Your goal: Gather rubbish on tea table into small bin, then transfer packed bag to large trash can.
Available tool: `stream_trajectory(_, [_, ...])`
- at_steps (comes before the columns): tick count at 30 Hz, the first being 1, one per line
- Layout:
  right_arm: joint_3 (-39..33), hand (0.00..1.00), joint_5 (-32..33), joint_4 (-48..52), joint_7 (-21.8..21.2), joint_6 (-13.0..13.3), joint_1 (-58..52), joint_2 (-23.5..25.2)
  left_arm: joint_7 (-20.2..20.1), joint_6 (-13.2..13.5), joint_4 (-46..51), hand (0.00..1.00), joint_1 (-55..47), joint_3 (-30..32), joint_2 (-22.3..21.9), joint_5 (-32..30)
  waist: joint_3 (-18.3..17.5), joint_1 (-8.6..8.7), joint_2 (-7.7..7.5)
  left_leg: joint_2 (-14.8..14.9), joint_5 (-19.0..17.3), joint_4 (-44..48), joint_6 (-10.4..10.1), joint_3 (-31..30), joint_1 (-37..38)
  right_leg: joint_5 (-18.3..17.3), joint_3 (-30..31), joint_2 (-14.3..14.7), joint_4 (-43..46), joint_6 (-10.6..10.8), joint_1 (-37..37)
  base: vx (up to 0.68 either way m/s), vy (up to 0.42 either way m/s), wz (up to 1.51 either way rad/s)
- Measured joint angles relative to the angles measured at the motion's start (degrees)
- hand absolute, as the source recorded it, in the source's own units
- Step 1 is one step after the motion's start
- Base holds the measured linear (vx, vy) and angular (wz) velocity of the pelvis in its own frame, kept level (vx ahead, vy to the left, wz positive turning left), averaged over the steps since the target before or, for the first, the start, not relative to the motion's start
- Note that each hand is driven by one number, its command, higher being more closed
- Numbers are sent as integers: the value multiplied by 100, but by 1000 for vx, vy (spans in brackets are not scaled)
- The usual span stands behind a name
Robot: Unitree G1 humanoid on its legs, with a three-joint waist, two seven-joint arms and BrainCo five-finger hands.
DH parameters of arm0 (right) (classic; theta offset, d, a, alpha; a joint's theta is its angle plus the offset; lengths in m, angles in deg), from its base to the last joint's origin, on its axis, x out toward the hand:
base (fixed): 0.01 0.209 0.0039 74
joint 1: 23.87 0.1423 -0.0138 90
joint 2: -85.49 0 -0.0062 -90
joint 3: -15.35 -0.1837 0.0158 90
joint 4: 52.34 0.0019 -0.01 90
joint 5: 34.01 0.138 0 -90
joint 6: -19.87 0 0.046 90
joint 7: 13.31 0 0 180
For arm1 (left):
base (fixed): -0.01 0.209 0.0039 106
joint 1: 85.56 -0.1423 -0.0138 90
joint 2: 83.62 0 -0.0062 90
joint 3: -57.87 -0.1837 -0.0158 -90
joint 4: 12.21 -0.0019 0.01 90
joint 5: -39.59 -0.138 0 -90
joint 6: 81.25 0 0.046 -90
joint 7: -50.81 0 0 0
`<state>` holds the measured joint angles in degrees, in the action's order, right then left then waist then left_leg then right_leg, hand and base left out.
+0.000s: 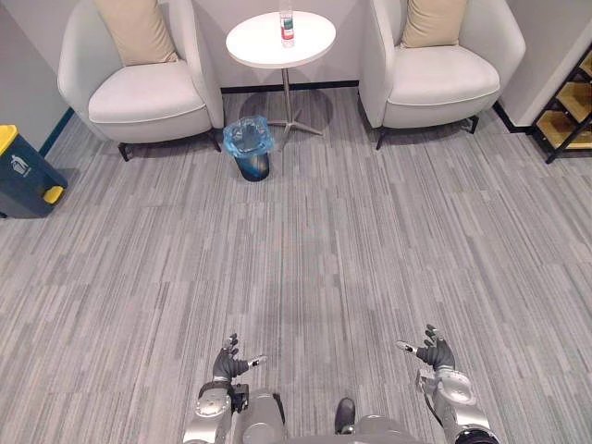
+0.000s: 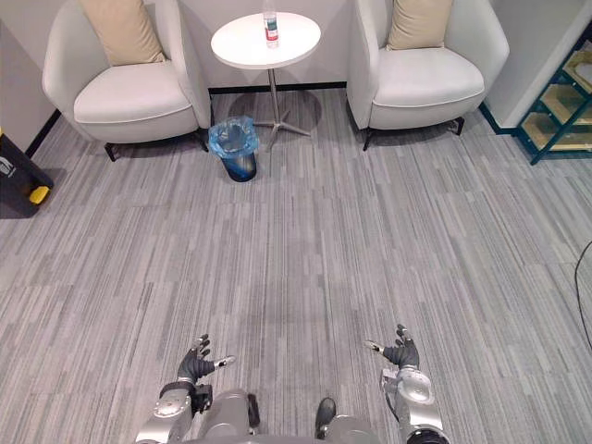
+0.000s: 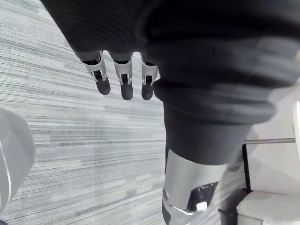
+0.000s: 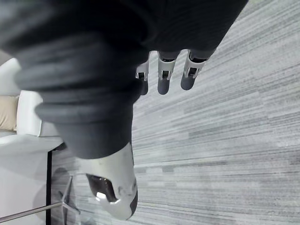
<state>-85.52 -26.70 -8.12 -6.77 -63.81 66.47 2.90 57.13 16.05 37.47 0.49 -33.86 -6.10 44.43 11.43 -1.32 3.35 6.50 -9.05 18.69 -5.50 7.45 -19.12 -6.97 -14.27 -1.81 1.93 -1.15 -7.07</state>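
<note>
Left hand (image 1: 227,363) and right hand (image 1: 433,351) hover low, fingers spread, empty; bottle (image 1: 287,26) stands on table (image 1: 254,46) far ahead, bin (image 1: 250,148) near its foot.

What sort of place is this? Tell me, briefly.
Probably a lounge or waiting area: white armchairs flank a round tea table holding a bottle, a blue-bagged small bin beside it on carpet.

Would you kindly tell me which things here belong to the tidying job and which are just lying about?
Job: bottle on the tea table; small bin with blue liner; large trash can.
Lying about: left armchair; right armchair; wooden rack.
</note>
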Motion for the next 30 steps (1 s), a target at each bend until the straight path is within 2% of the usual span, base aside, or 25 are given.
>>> stream_trajectory(1, [4, 0, 0, -11, 19, -5, -38, -41, 3, -1, 0, 0, -32, 4, -34, 3, -32, -58, 156, 8, 625, -592, 17, -171, 26, -148, 62, 77, 0, 148, -95, 344, 279, -22])
stream_trajectory(2, [43, 0, 0, -16, 60, -22, -78, -5, 10, -5, 3, 0, -69, 8, 8, 9, -79, -118, 137, -122, 1010, -522, 265, -211, 106, -328, 187, 1, 18, 284, -224, 355, 260, -19])
stream_trajectory(4, [144, 0, -9, -6, 73, -15, -71, 74, 10, -10, 7, 0, -119, 19, 109, 9, -97, -131, -151, -405, 616, 104, 639, -187, -102, -675, 209, -347, 261, 461, -255, 422, 249, -3])
stream_trajectory(5, [181, 0, -18, -12, 72, -17, -78, 82, 0, -16, 5, 0, -119, 16, 126, 9, -98, -165, -227, -455, 441, 248, 662, -111, -123, -756, 268, -427, 493, 520, -191, 478, 258, -28])
stream_trajectory(6, [195, 0, -24, -28, 69, -16, -54, 79, 3, -55, -40, 0, -156, 11, 96, 9, -100, -257, -263, -498, 176, 411, 757, 76, -63, -910, 592, -624, 1343, 652, 198, 402, 229, -50])
stream_trajectory(7, [240, 0, -59, -96, 62, -15, -1, 89, 3, -65, -86, 0, -201, -1, 94, 11, -98, -263, -271, -567, 28, 351, 812, 199, 152, -876, 920, -777, 2415, 835, 632, 392, 232, -52])
stream_trajectory(8, [271, 0, -89, -122, 47, -17, 35, 106, 4, -74, -87, 0, -231, -7, 115, 12, -96, -257, -284, -639, -63, 278, 842, 267, 372, -730, 1092, -889, 3324, 1258, 991, 324, 189, -27])
stream_trajectory(9, [274, 0, -100, -136, 38, -19, 15, 132, 5, -75, -86, 0, -236, -21, 144, 17, -97, -247, -304, -693, -132, 229, 877, 294, 531, -649, 1169, -941, 3860, 1410, 1182, 354, 141, -10])
stream_trajectory(10, [294, 0, -109, -234, -22, -21, 8, 149, 8, -77, -86, 0, -252, -46, 179, 27, -93, -220, -309, -768, -267, 150, 947, 307, 871, -669, 1122, -1035, 4700, 1367, 1462, 451, 141, -7])
stream_trajectory(11, [306, 0, -114, -260, -60, -31, -9, 149, 12, -76, -85, 0, -265, -46, 201, 41, -89, -191, -293, -788, -349, 77, 1001, 307, 1140, -734, 989, -1042, 5062, 1230, 1617, 548, 131, -4])
stream_trajectory(12, [359, 0, -121, -259, -64, -31, -16, 143, 17, -74, -86, 0, -276, -44, 252, 65, -95, -99, -287, -803, -412, -45, 1039, 310, 1440, -865, 750, -1029, 5203, 1004, 1816, 451, 80, 3])
stream_trajectory(13, [405, 0, -122, -255, -65, -29, -10, 133, 17, -73, -88, 0, -273, -44, 259, 73, -98, -64, -289, -805, -430, -130, 1052, 306, 1566, -928, 609, -1017, 5173, 889, 1939, 447, 35, 9])
stream_trajectory(14, [424, 0, -123, -253, -65, -26, 27, 132, 18, -72, -91, 0, -231, -36, 298, 101, -101, -4, -300, -797, -444, -307, 1056, 289, 1797, -1032, 345, -952, 4921, 712, 2243, 524, -21, 14])
stream_trajectory(16, [422, 0, -123, -249, -65, -20, 53, 100, 18, -71, -99, 0, -126, -31, 309, 118, -54, 87, -204, -669, -442, -535, 1050, 200, 2026, -1053, 98, -706, 4084, 617, 2636, 519, -67, 18])
stream_trajectory(17, [421, 0, -120, -252, -65, -22, 31, 50, 18, -68, -137, 0, -21, -32, 302, 119, -14, 98, -136, -551, -440, -697, 1022, 134, 2213, -934, 39, -526, 3262, 552, 2785, 351, -89, 30])
stream_trajectory(19, [422, 0, -119, -287, -62, -37, 4, 36, 24, -49, -228, 0, 22, -32, 303, 116, -21, 193, -161, -456, -452, -917, 768, 33, 2499, -143, 46, -324, 1593, 535, 2742, 472, -145, 40])
stream_trajectory(20, [417, 0, -119, -286, -59, -32, -35, 39, 14, -47, -325, 0, 16, -44, 350, 111, -48, 238, -287, -474, -584, -974, 520, -49, 2739, 841, 132, -320, 961, 393, 2694, 621, -242, 38])
stream_trajectory(21, [408, 0, -120, -309, -60, -36, -90, -27, 20, -53, -497, 0, 33, -19, 275, 108, -91, 245, -248, -386, -747, -961, 285, -193, 2911, 1430, 207, -262, 1174, -50, 2652, 534, -220, 23])
stream_trajectory(22, [402, 0, -120, -318, -58, -48, -82, -48, 21, -58, -530, 0, 17, -10, 242, 107, -140, 213, -154, -241, -726, -909, 239, -211, 2891, 1326, 177, -189, 1321, -107, 2704, 515, -240, 15])
stream_trajectory(24, [365, 0, -120, -228, -61, -24, -44, -65, 19, -52, -533, 0, 42, -14, 176, 96, -195, 258, -22, -63, -681, -61, 136, -365, 2566, 851, 27, -75, 1544, -200, 2680, 525, -255, 15])
stream_trajectory(25, [368, 0, -118, -231, -60, -27, -54, -57, 15, -52, -537, 0, 64, -3, 122, 94, -186, 246, 45, 91, -512, 943, -140, -431, 2188, 683, -41, 32, 1467, -248, 2447, 466, -238, 14])
stream_trajectory(26, [413, 0, -116, -229, -59, -26, -96, -54, 9, -54, -537, 0, 46, 0, 87, 93, -165, 237, 96, 232, -180, 1847, -294, -473, 1893, 613, -74, 135, 1319, -292, 2127, 464, -213, 9])
stream_trajectory(27, [468, 0, -106, -224, -54, -21, -133, -41, 1, -53, -533, 0, 7, -2, 58, 93, -151, 191, 124, 431, -111, 2776, -329, -470, 1555, 566, -74, 251, 1103, -358, 1748, 512, -197, -7])
stream_trajectory(28, [468, 0, -99, -185, -49, -16, -168, 30, -4, -54, -532, 0, -23, 0, 57, 94, -134, 156, 110, 662, -217, 3848, -155, -282, 1143, 491, -24, 383, 774, -455, 1175, 417, -149, -13])
stream_trajectory(30, [460, 0, -82, -67, -37, -9, -200, 77, -7, -54, -520, 0, -17, -6, 54, 94, -100, 66, 33, 709, -293, 4153, -32, -140, 800, 412, 26, 392, 576, -450, 844, 313, -98, -14])
